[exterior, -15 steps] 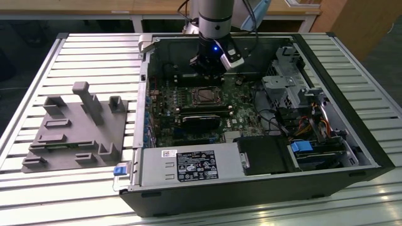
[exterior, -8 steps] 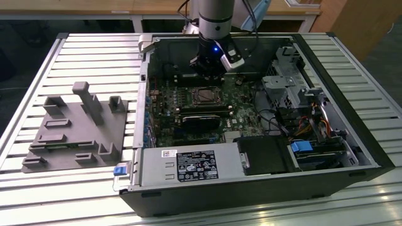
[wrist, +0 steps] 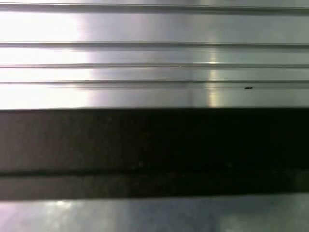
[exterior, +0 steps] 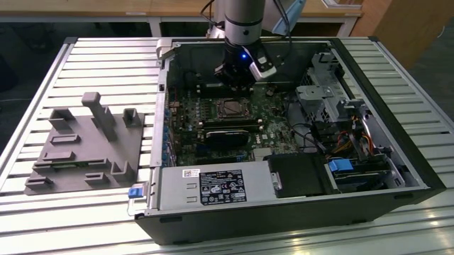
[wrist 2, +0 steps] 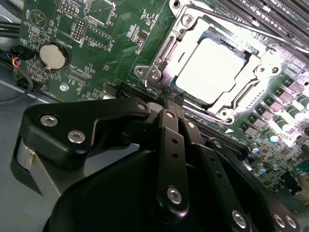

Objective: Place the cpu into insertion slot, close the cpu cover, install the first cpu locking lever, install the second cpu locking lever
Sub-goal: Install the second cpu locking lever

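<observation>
**Currently: cpu seated, cover down, gripper closed at the socket edge**

The cpu [wrist 2: 212, 70] is seen lying in the insertion slot [wrist 2: 166, 53], its pale face framed by the cpu cover [wrist 2: 251, 79], which is lowered flat over it in the second wrist view. The gripper [wrist 2: 169, 96] is held just beside the socket's near edge, its black fingers [wrist 2: 169, 130] brought together with nothing gripped between them. A thin lever rod [wrist 2: 241, 29] is noted running along the far side of the socket. On the green motherboard [wrist 2: 87, 43], a round coin cell [wrist 2: 52, 55] sits well apart from the socket.

In the exterior view, the gripper [exterior: 234, 82] is placed inside the open computer case [exterior: 284, 223], above the socket [exterior: 230, 108]. A black heatsink block [exterior: 228, 137] lies on the socket's near side, the grey power supply [exterior: 212, 187] nearer the case's front wall. A grey fixture tray [exterior: 85, 149] rests on the slatted table [exterior: 42, 223] at the exterior view's left.
</observation>
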Action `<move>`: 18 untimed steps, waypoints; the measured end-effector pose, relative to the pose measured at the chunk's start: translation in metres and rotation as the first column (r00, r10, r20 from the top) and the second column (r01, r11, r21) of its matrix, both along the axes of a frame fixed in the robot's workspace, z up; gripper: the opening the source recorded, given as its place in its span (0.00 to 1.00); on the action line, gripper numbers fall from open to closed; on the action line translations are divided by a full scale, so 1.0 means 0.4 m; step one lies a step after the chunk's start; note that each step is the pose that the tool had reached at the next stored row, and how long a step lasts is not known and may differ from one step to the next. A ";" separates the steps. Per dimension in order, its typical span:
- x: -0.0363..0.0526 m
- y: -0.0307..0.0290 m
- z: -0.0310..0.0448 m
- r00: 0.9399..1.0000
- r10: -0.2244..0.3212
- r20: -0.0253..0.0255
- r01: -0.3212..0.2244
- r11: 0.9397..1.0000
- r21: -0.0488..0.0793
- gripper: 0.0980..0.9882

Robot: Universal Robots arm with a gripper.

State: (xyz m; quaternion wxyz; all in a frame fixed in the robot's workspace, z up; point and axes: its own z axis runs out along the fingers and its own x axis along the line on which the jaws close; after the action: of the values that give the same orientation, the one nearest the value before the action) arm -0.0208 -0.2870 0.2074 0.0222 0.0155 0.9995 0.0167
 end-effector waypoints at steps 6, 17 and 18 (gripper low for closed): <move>0.000 -0.008 0.000 1.000 0.000 0.000 0.000 1.000 0.000 0.01; 0.000 -0.022 0.006 1.000 0.000 0.000 0.000 1.000 0.000 0.01; 0.000 -0.022 0.011 1.000 0.000 0.000 0.000 1.000 0.000 0.01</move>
State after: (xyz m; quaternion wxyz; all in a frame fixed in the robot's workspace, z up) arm -0.0208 -0.2958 0.2118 0.0222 0.0156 0.9995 0.0168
